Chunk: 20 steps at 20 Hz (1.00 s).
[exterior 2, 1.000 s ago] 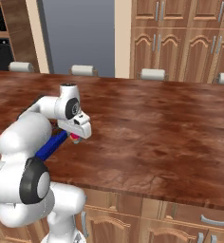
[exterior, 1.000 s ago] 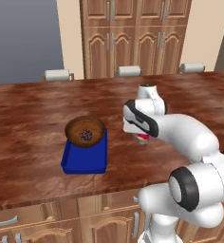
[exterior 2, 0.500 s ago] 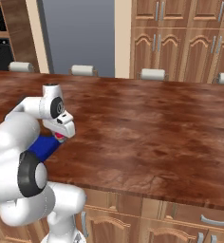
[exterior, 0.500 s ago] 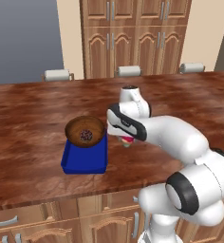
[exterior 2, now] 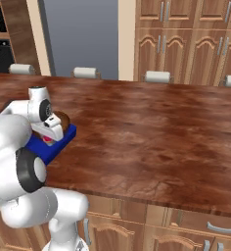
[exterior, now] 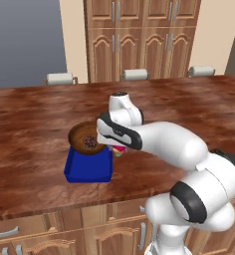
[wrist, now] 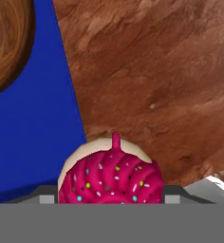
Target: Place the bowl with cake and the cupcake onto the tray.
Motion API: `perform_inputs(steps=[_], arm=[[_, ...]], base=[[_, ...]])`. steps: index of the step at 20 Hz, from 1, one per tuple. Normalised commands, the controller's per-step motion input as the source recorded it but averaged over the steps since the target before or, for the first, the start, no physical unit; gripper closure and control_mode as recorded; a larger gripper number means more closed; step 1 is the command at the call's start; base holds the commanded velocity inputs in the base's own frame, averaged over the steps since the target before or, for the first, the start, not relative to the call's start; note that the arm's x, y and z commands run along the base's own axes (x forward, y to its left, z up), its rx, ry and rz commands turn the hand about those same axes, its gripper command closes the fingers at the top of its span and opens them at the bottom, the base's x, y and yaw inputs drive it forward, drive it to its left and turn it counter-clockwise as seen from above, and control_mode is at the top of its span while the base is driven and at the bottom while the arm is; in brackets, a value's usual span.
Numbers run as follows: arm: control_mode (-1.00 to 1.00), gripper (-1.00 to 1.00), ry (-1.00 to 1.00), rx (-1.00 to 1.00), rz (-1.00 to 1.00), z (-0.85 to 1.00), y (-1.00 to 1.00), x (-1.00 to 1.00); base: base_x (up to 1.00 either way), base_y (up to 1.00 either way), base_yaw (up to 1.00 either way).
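The blue tray point(exterior: 87, 170) lies on the wooden counter, and the brown bowl with cake point(exterior: 86, 139) sits on its far end. My gripper point(exterior: 118, 149) hangs at the tray's right edge, shut on the cupcake point(exterior: 120, 151) with its pink top. In the hand view the cupcake point(wrist: 111, 178) sits low between the fingers, above the line where the tray point(wrist: 38, 133) meets the counter, and the bowl's rim point(wrist: 9, 42) shows at the upper left. From the right base view the cupcake point(exterior 2: 48, 140) hangs under the hand over the tray point(exterior 2: 64, 136).
The brown counter point(exterior: 35, 114) stretches wide to the left and right of the tray. Four paper towel rolls point(exterior: 58, 78) point(exterior: 135, 74) point(exterior: 201, 71) lie along its far edge, in front of wooden cabinets.
My arm has swung left across the counter with the cupcake in the gripper, from well right of the tray to its right edge. Bowl and tray have stayed put.
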Motion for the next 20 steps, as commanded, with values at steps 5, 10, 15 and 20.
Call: perform_inputs(steps=[5, 10, 15, 20], arm=[[-1.0, 1.0, 0.0, 0.0, 0.0, 0.0, 0.51, 0.12], [-1.0, 1.0, 0.0, 0.0, 0.0, 0.0, 0.42, 0.15], [-1.0, 1.0, 0.0, 0.0, 0.0, -0.03, 0.36, 0.11], [-1.0, 1.0, 0.0, 0.0, 0.0, -0.19, 0.17, 0.01]], base=[[0.0, 0.0, 0.0], [0.0, 0.0, 0.0], [0.0, 0.0, 0.0], [0.0, 0.0, 0.0]])
